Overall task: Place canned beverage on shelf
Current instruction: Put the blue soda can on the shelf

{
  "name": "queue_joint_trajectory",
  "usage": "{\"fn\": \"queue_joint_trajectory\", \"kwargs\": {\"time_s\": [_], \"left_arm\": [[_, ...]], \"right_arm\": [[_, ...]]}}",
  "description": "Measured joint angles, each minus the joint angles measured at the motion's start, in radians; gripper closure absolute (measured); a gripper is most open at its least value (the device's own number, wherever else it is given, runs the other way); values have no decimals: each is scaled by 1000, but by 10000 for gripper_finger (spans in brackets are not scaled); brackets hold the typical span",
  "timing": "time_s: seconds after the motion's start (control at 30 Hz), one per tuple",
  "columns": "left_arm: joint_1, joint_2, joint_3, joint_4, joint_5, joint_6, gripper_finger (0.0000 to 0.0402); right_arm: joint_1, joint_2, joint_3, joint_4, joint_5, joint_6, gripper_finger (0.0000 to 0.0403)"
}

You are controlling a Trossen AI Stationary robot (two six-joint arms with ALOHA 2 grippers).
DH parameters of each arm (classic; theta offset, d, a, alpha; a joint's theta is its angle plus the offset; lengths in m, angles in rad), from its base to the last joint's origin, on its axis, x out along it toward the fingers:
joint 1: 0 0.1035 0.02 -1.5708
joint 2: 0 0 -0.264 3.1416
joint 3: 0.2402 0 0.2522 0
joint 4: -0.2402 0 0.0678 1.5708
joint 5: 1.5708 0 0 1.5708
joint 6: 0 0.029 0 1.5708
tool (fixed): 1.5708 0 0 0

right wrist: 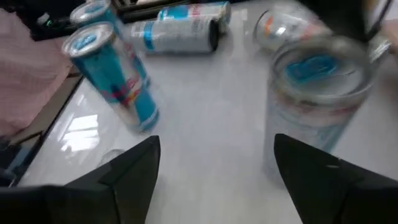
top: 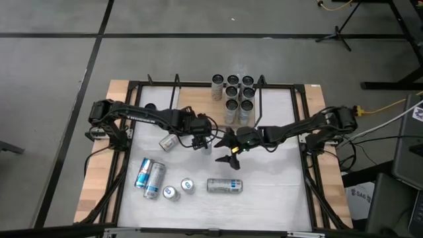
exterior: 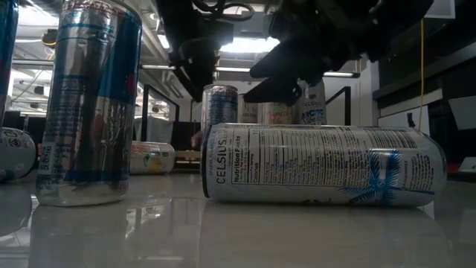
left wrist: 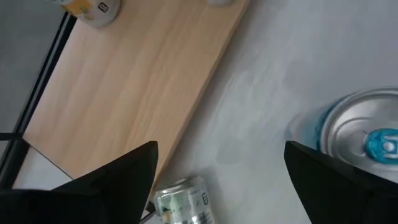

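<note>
Hovering mid-table, both grippers are empty with fingers spread wide: left gripper (top: 200,143) sits just beside a tipped can (top: 169,142), right gripper (top: 229,151) hangs above the lying Celsius can (top: 225,186). Shelf (top: 198,104) is at the table's far edge, already carrying a cluster of 7 upright cans (top: 235,98) at its right end; its left part is bare. Loose stock: 2 lying blue cans (top: 149,176) and 2 upright cans (top: 178,189) near the front. My read: the pick isn't started. Take an upright can first, centre the fingers around its body, close square, lift clear of neighbours, then set it on the bare board well apart from the cluster.
</note>
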Motion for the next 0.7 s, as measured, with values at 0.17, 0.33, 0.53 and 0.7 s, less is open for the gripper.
{"fn": "queue_joint_trajectory", "kwargs": {"time_s": [0.17,0.33,0.53,0.7], "left_arm": [[0,0,0,7,1,0,62],[-3,0,0,13,29,-1,62],[-8,0,0,10,59,-1,62],[-18,0,0,-13,57,-2,62]], "right_arm": [[0,26,0,38,-15,0,100],[0,40,-1,74,-13,-7,100],[-1,46,0,103,11,-6,100],[0,46,0,101,58,-7,100]]}}
